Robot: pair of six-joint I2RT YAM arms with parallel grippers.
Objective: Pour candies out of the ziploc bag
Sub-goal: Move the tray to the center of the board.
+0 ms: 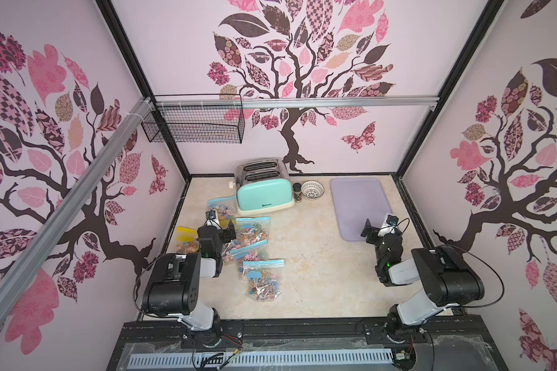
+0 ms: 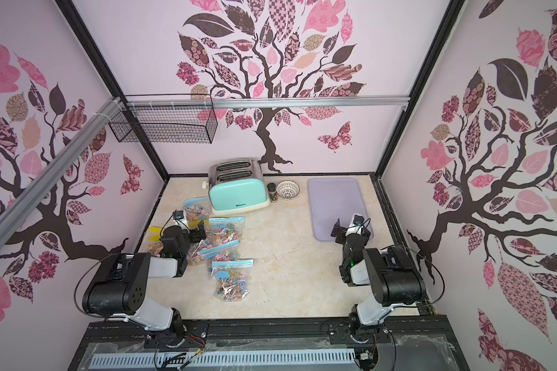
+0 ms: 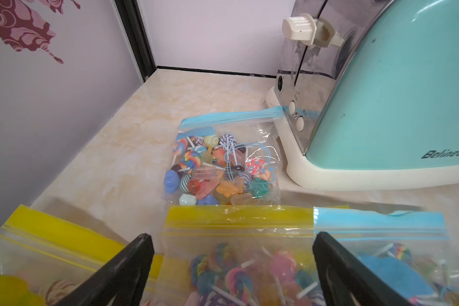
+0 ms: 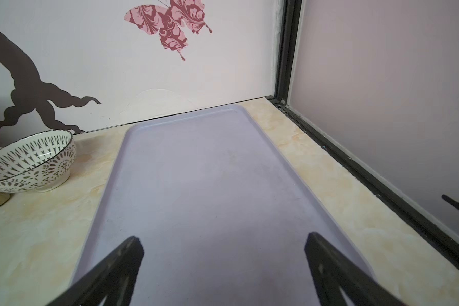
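Several clear ziploc bags of candies lie on the left half of the table in both top views: one at the front [image 1: 262, 279], one mid-table [image 2: 225, 229], and a yellow-zipped one [image 1: 187, 239]. My left gripper [image 1: 219, 228] hovers open over them. In the left wrist view its fingers [image 3: 232, 238] straddle a yellow-zipped bag [image 3: 239, 220] full of lollipop candies [image 3: 236, 278], without touching it. A blue-zipped bag [image 3: 223, 164] lies beyond, against the toaster. My right gripper [image 1: 380, 228] stands open and empty over the purple tray [image 4: 210, 172].
A mint toaster [image 1: 264, 189] stands at the back, with a small dark jar [image 1: 297, 192] and a patterned bowl [image 4: 29, 159] beside it. A black wire basket [image 1: 193, 123] hangs on the back wall at the left. Walls close in three sides.
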